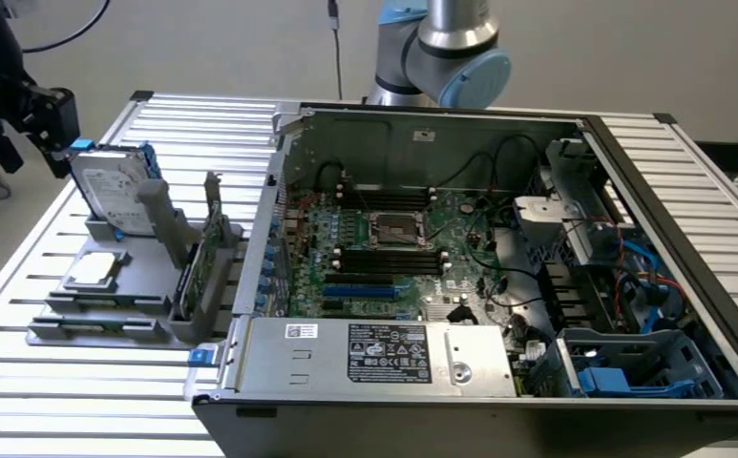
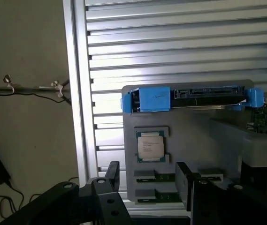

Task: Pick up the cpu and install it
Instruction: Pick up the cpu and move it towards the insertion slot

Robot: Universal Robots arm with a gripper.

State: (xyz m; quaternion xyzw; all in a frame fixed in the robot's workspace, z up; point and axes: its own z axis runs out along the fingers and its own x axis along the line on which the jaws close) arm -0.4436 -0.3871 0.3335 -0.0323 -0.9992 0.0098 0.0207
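Observation:
The cpu point(image 1: 97, 270) is a small flat silvery square lying in a recess of the grey fixture point(image 1: 75, 324) at the exterior view's left. In the wrist view the cpu point(image 2: 150, 145) rests in its grey pocket, untouched. My gripper point(image 1: 31, 148) hangs above the fixture, near the upright hard drive point(image 1: 114, 196). Seen from the wrist, the gripper point(image 2: 148, 176) is open, its two black fingers point(image 2: 112, 171) wide apart with nothing between them. The motherboard socket point(image 1: 394, 229) sits inside the open computer case.
The open computer case point(image 1: 674, 143) fills the exterior view's right, with a power supply point(image 1: 382, 355) at its near side. The hard drive with blue brackets point(image 2: 189, 97) stands upright on the fixture, and a card point(image 1: 197, 272) stands beside it. Slatted aluminium table point(image 1: 75, 391) lies underneath.

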